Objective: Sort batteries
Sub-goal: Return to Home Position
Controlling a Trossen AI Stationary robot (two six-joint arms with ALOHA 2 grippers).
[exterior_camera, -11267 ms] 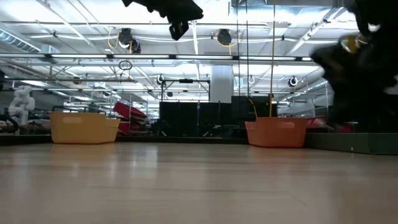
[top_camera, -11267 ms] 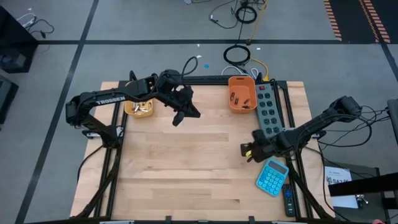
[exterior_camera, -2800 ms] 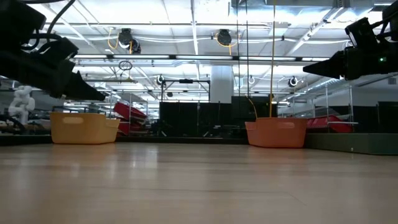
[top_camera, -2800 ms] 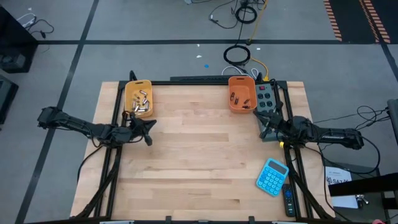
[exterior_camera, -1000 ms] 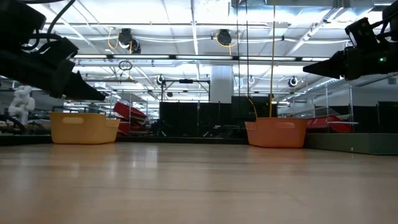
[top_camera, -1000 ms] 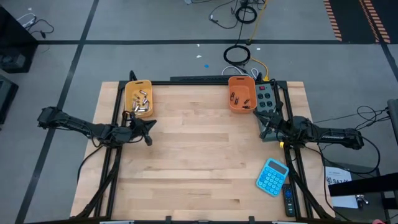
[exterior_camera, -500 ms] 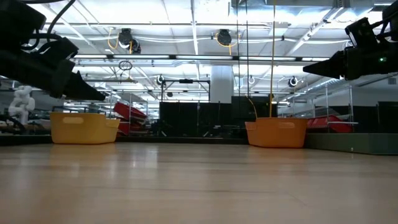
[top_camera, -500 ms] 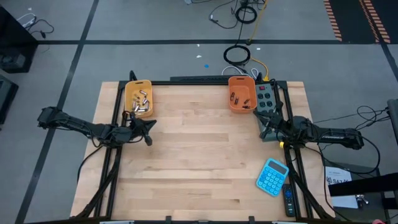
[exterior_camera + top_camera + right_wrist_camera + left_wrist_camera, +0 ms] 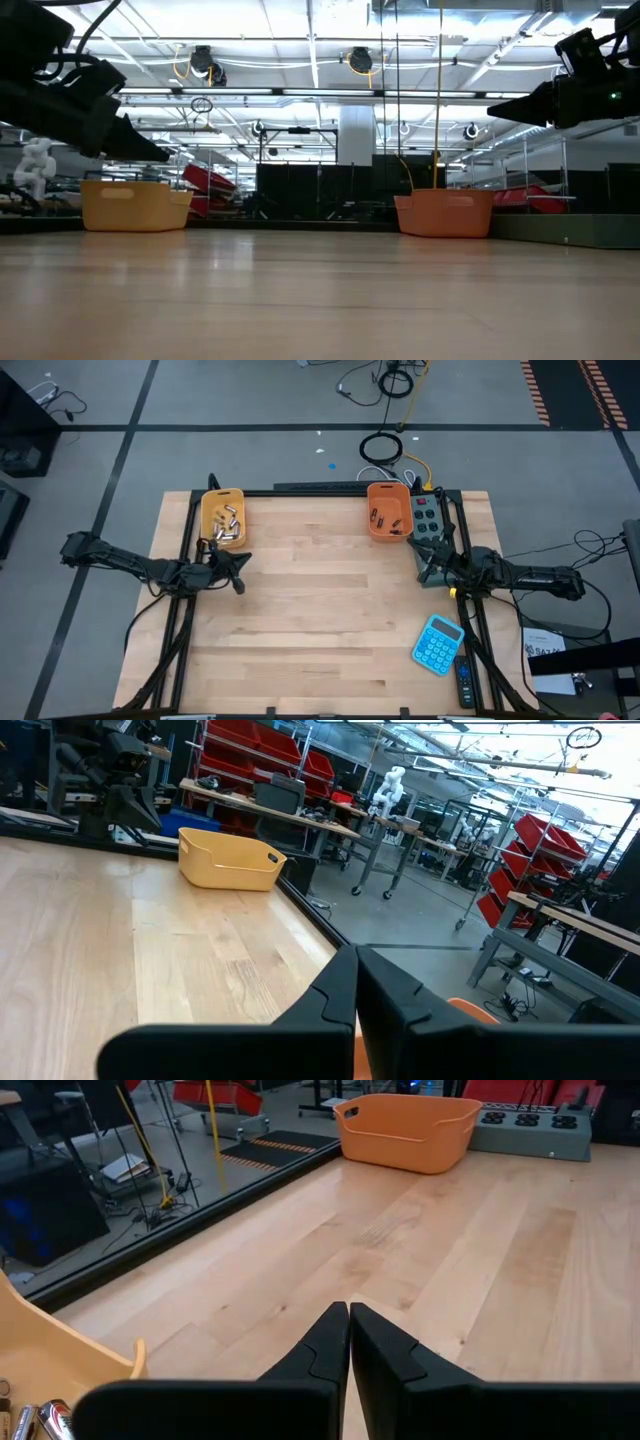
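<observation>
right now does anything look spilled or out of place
Nothing stands out. The batteries lie inside the yellow bin and orange bin, none loose on the table; left gripper and right gripper sit shut at its sides.

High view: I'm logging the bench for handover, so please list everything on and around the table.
table: one, pale wood
yellow bin: one, far-left corner
silvery batteries: several, inside yellow bin
orange bin: one, far edge, right
dark batteries: few, inside orange bin
power strip: one, grey, beside orange bin
calculator: one, blue, near-right corner
cables: black and white, floor beyond table
left gripper: shut, empty, by yellow bin
right gripper: shut, empty, at power strip's near end
</observation>
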